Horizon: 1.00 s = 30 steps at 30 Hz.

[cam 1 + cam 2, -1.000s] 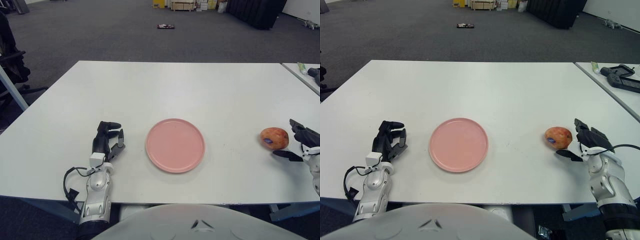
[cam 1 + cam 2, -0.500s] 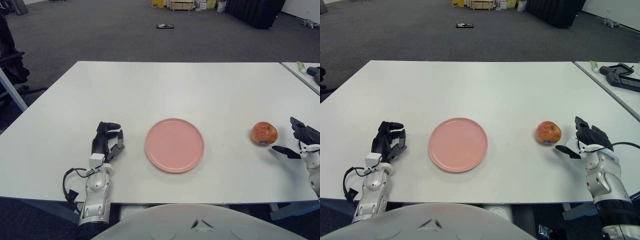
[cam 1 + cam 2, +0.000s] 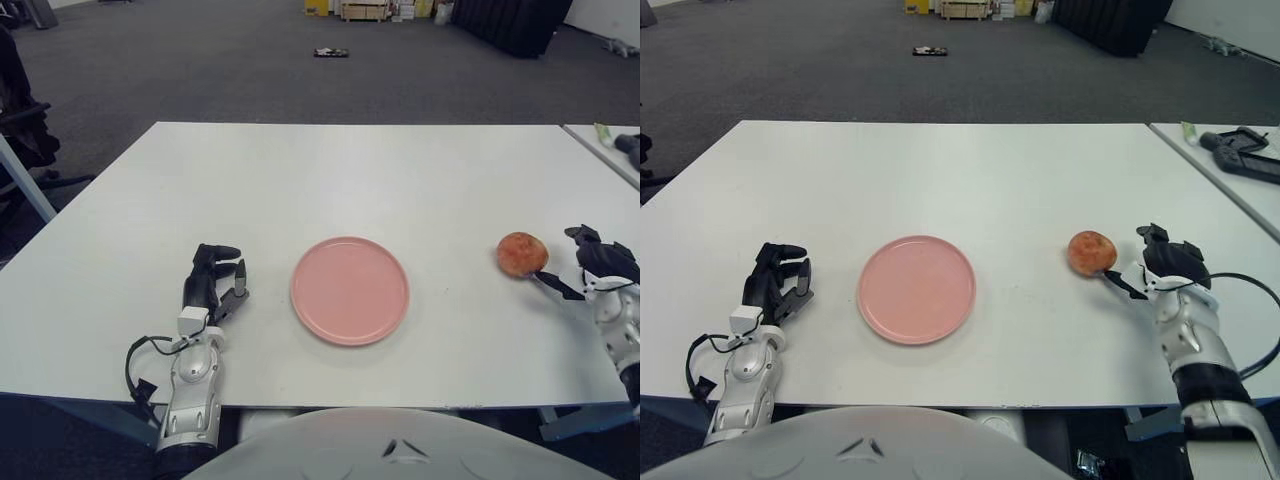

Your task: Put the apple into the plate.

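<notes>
White tabletop point(image 3: 330, 170): carries one round pink plate point(image 3: 350, 290) near the front centre, bare. Apple point(image 3: 522, 254), reddish, lies on the tabletop well to the right of the plate. Right hand point(image 3: 592, 268), dark fingers spread, just right of the apple; one finger point(image 3: 556, 286) reaches toward the apple's lower right. Left hand point(image 3: 212, 283) shows left of the plate, apart from it, fingers loosely curled, holding nothing.
</notes>
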Tool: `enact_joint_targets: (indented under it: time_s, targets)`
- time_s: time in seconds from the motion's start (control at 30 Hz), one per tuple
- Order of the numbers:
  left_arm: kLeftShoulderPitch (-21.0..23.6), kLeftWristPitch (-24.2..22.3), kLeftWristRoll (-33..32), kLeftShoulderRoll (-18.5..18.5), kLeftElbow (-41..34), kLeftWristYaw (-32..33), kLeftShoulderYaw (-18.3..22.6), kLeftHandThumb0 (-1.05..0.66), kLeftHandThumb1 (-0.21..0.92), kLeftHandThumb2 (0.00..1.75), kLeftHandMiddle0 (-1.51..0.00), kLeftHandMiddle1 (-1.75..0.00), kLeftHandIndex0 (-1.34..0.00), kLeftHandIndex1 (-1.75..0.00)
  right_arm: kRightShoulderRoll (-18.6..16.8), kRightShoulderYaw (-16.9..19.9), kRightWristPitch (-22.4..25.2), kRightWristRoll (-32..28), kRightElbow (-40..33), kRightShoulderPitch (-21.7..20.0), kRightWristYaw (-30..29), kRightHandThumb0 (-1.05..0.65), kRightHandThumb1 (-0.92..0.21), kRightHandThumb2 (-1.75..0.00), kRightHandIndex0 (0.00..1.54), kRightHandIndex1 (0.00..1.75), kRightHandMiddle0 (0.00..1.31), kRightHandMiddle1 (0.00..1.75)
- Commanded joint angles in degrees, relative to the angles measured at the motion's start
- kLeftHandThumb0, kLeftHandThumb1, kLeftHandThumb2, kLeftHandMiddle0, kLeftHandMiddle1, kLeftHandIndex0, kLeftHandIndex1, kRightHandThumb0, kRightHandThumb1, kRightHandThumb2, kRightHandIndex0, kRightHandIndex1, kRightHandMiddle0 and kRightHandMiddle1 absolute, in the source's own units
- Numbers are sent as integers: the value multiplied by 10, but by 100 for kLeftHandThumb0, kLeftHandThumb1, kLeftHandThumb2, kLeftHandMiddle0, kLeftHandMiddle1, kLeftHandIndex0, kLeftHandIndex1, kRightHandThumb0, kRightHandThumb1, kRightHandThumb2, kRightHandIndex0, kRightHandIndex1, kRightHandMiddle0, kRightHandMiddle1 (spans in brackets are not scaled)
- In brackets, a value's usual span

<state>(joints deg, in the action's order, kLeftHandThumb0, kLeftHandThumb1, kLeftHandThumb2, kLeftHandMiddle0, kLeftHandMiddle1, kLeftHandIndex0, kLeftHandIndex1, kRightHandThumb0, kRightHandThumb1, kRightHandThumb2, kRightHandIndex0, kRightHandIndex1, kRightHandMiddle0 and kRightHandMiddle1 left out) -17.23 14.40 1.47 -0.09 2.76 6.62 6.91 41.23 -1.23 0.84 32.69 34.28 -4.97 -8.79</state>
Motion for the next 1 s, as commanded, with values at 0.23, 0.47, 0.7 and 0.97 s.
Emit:
enact_joint_targets:
  time_s: [0.23,0.47,0.7,0.97]
  targets:
    - [-5,-5,1,1,8,-1,1,-38,73,79,-55,-167,-31,-175,0,10,3,-17,-120,39,16,-72,-60,-79,0,83,0,88]
    - [-4,-12,-1,2,6,-3,2,-37,73,79,-55,-167,-31,-175,-4,20,-50,-60,-119,42,33,-80,-60,-73,0,51,0,62]
    - [-2,-9,-2,1,10,-2,2,-37,73,79,-56,-166,-31,-175,-12,19,-82,-88,-156,58,60,-87,-60,-69,0,14,0,25]
    - [-3,-8,0,1,9,-2,1,-37,73,79,-56,-166,-31,-175,-9,24,-113,-111,-184,72,100,-94,-59,-68,0,1,0,2]
